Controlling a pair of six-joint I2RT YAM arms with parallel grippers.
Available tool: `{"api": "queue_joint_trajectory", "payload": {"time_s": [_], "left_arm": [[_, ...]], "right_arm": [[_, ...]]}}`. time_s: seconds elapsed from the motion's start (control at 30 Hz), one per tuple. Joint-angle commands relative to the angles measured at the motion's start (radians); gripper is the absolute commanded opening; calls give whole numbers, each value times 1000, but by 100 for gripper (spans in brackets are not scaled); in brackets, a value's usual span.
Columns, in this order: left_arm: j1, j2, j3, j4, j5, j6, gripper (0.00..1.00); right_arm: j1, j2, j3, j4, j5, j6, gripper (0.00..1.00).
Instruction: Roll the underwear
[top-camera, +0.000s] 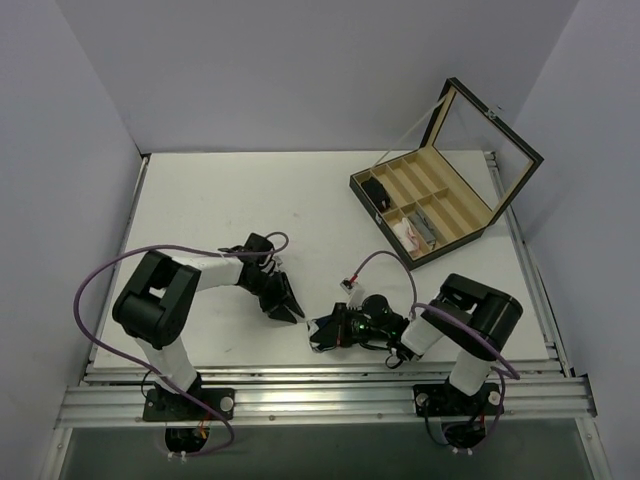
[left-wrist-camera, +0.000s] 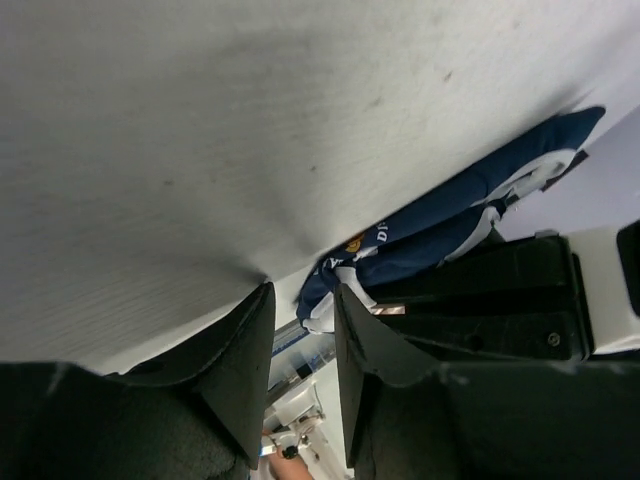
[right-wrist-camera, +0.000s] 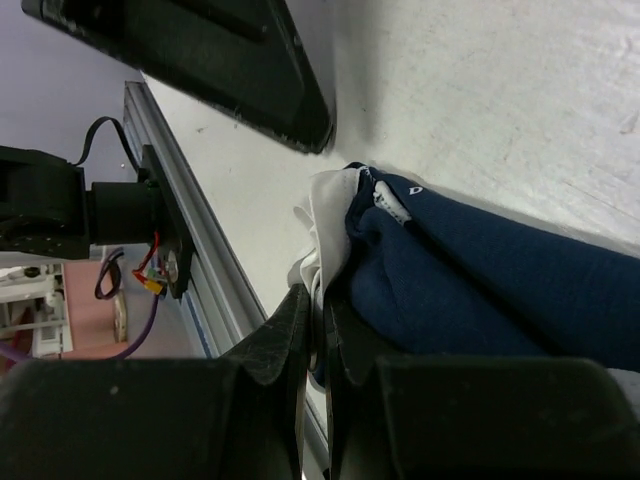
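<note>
The underwear (top-camera: 323, 333) is a dark navy bundle with white trim, lying near the table's front edge between the two arms. My right gripper (top-camera: 333, 330) is shut on it. The right wrist view shows the jaws (right-wrist-camera: 318, 318) pinching the white edge, with the navy fabric (right-wrist-camera: 480, 280) bunched to the right of them. My left gripper (top-camera: 287, 305) stands just left of the garment, open with nothing between its fingers. In the left wrist view the underwear (left-wrist-camera: 450, 220) lies just beyond the fingertips (left-wrist-camera: 262, 300), partly hidden by the right gripper's black body (left-wrist-camera: 500, 300).
A wooden divided box (top-camera: 432, 200) with its glass lid (top-camera: 490, 125) raised stands at the back right, with small items in some compartments. The aluminium rail (top-camera: 320, 385) runs along the table's front edge, close in front of the garment.
</note>
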Motion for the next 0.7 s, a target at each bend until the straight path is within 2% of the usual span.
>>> {"api": "queue_joint_trajectory", "payload": {"time_s": [0.0, 0.23, 0.5, 0.67], "left_arm": [[-29, -34, -66, 248, 96, -36, 39], [-67, -7, -164, 502, 152, -81, 39], [-75, 7, -198, 480, 138, -62, 36], [-67, -89, -216, 437, 74, -72, 39]], "right_arm": [[-20, 54, -51, 79, -49, 15, 0], [-46, 127, -90, 193, -92, 45, 0], [-78, 156, -90, 224, -116, 55, 0], [-92, 159, -93, 230, -127, 54, 0]]}}
